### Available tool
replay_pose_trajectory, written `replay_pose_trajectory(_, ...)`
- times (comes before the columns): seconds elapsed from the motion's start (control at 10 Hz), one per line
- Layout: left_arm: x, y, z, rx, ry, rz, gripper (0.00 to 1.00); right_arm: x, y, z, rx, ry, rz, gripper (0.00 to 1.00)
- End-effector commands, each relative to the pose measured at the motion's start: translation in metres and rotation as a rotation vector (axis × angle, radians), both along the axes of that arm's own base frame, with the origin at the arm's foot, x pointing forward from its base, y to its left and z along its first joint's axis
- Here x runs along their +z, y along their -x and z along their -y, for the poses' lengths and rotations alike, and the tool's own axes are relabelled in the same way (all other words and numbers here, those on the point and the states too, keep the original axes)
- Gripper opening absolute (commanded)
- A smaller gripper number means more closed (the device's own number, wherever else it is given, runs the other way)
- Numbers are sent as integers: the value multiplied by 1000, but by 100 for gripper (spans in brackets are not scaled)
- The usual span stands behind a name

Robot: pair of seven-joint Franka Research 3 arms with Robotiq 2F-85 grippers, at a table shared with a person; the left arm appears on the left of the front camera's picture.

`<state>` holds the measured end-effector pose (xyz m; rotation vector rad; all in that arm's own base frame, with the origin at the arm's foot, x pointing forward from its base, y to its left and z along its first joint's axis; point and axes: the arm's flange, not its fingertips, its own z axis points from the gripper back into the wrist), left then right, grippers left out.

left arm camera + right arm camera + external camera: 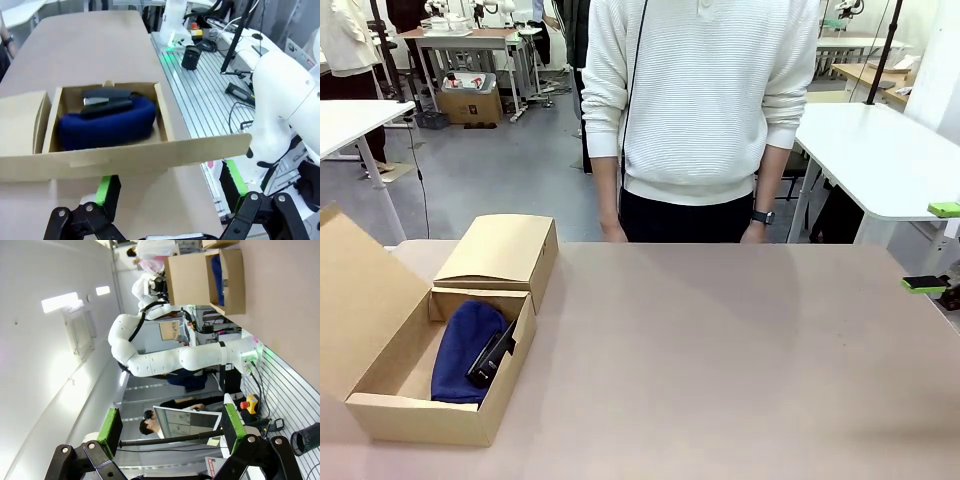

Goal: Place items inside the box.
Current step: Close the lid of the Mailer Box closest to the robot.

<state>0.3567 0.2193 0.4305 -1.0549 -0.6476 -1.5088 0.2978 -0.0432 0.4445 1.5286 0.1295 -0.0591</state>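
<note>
Front view first: the long shallow cardboard box (415, 415) sits at the near left of the table (720, 360), its hinged flap lid (355, 295) standing open on the left side. Inside lies the navy blue zip pouch (460, 350), and the black stapler (492, 357) rests on the pouch's right edge, against the box's right wall. A smaller, squarer cardboard box (500, 250) stands closed just behind it, touching its far end. A person in a white sweater (700, 100) stands at the far edge, both hands hanging at the table's rim. At the right edge of the picture the right gripper (937, 247) shows as two green pads, one above the other and well apart, with nothing between them.

Left wrist view: the left gripper (170, 192) hangs to the side of the open box (165, 117), whose near wall or flap crosses the picture. Its two green-padded fingers (106, 192) stand wide apart and hold nothing. The pouch (107, 127) fills most of the box, and the stapler (107, 98) lies on top of it toward the far wall.

Right wrist view: this picture is rolled sideways. The right gripper's fingers (110, 427) are spread wide with nothing between them. Far off at the top, the box (227, 282) sits on the table with the blue pouch (216, 272) showing inside, and the white left arm (165, 357) is beside it.
</note>
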Motion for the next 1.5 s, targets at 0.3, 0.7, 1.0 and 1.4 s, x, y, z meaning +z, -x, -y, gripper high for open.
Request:
replay_pose_trajectory(0.3, 2, 11, 87, -103, 75, -2, 100, 2, -1, 0, -2, -18, 20, 100)
replay_pose_trajectory(0.7, -5, 22, 140, 1, 277, 63, 100, 2, -1, 0, -2, -18, 20, 100)
replay_pose_trajectory(1.0, -26, 18, 179, 77, 381, 238, 100, 2, -1, 0, -2, -18, 20, 100)
replay_pose_trajectory(1.4, -77, 25, 213, 121, 370, 342, 100, 2, -1, 0, -2, -18, 20, 100)
